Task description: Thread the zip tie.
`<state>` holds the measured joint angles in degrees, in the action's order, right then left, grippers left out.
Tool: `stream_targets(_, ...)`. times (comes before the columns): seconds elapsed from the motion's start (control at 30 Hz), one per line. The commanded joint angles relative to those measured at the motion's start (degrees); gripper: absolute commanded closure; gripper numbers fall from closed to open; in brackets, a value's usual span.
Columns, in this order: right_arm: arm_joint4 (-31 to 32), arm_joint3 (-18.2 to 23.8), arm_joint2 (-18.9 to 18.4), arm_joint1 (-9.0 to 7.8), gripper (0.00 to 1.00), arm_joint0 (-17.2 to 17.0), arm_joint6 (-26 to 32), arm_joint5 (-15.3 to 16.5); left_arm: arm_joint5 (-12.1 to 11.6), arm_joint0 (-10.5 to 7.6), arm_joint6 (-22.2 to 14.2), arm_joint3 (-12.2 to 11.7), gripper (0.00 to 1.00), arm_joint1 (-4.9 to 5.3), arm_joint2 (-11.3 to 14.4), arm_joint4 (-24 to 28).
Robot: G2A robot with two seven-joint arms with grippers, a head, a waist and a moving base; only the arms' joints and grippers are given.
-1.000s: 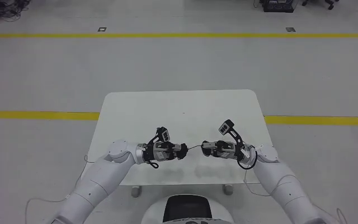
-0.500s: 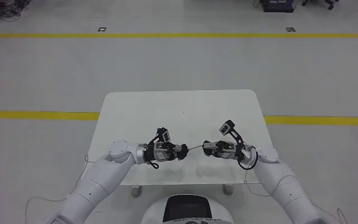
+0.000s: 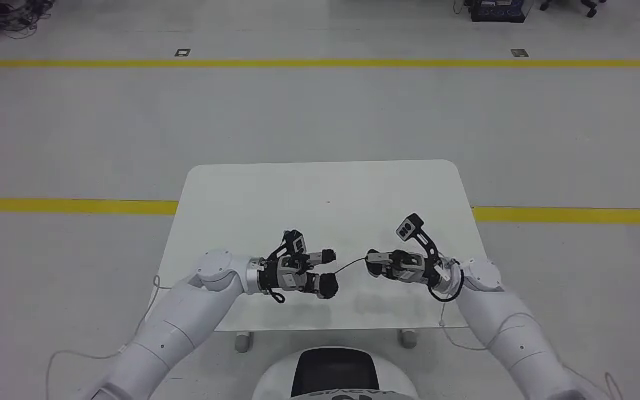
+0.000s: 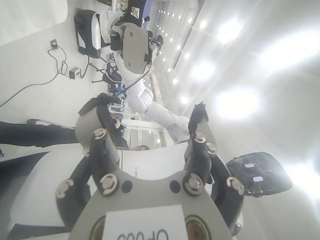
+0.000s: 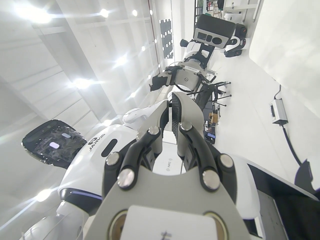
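White worktop (image 3: 320, 200) is stretching broad beyond the arms working near its front edge: left end effector (image 3: 330, 272) gaping wide, right end effector (image 3: 371, 263) pinching the zip tie (image 3: 352, 266).

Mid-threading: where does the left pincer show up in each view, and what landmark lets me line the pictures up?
Top view: left pincer, open, over the table near its front edge, facing the zip tie held by the right pincer.
Left wrist view: left pincer in the foreground, fingers spread.
Right wrist view: left pincer farther off, beyond the right pincer.
Shared landmark: the white table.
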<state>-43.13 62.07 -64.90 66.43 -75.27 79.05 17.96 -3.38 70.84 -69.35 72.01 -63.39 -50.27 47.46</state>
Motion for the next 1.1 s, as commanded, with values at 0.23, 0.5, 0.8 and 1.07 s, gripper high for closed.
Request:
stream_targets(0.23,0.14,1.18,-0.09,0.02,1.0,-0.54,-2.04,0.05,0.15,0.13,1.66,0.64,0.0,-0.09,0.7,-1.33)
stream_targets(0.5,-5.45,1.77,-0.83,0.23,1.0,-2.42,0.37,1.52,-3.68,-1.28,4.62,0.66,0.0,-1.54,4.25,-1.68)
stream_targets(0.8,-5.98,0.86,0.41,0.43,1.0,-1.95,0.59,1.02,-5.85,-2.62,6.1,-0.75,0.0,-2.92,7.11,-1.05)
stream_targets(1.07,-7.73,3.07,-0.04,0.49,1.0,-3.29,-0.3,1.0,-7.24,-1.77,12.13,0.71,0.0,-2.78,6.61,-3.51)
